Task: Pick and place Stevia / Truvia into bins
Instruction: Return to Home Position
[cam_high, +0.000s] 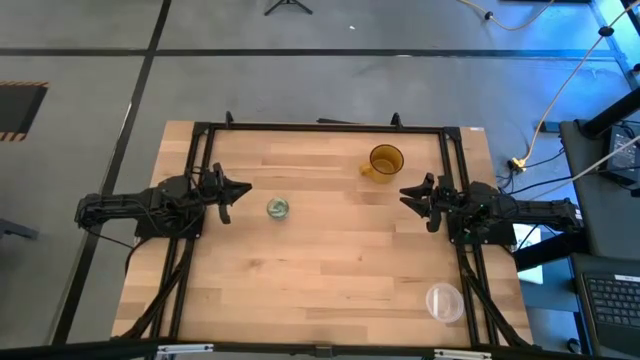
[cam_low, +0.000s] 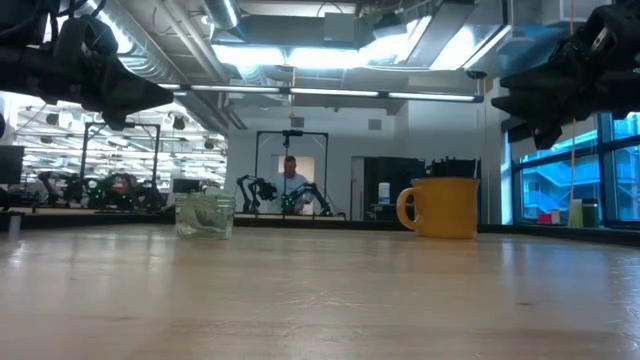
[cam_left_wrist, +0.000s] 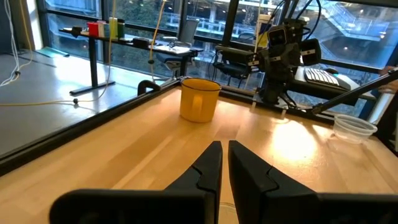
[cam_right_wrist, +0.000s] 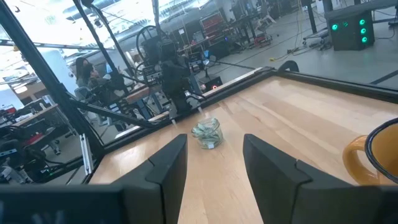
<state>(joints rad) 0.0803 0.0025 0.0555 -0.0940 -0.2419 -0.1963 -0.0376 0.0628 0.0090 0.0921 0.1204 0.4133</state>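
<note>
A small clear glass cup (cam_high: 277, 208) stands upright on the wooden table, left of centre. Inside it are white and green Stevia / Truvia packets (cam_right_wrist: 208, 132), which also show through the glass in the low view (cam_low: 205, 213). My left gripper (cam_high: 238, 195) hangs level above the table's left side, shut and with nothing in it (cam_left_wrist: 224, 155), pointing toward the table's right. My right gripper (cam_high: 410, 200) hangs level above the right side, open and with nothing between its fingers (cam_right_wrist: 214, 149), pointing at the cup from well away.
An amber mug (cam_high: 385, 160) stands at the far right, close to my right gripper. A wider clear plastic container (cam_high: 444, 300) sits near the front right corner. A black frame (cam_high: 320, 126) rims the table. A person (cam_low: 290, 180) stands in the room beyond.
</note>
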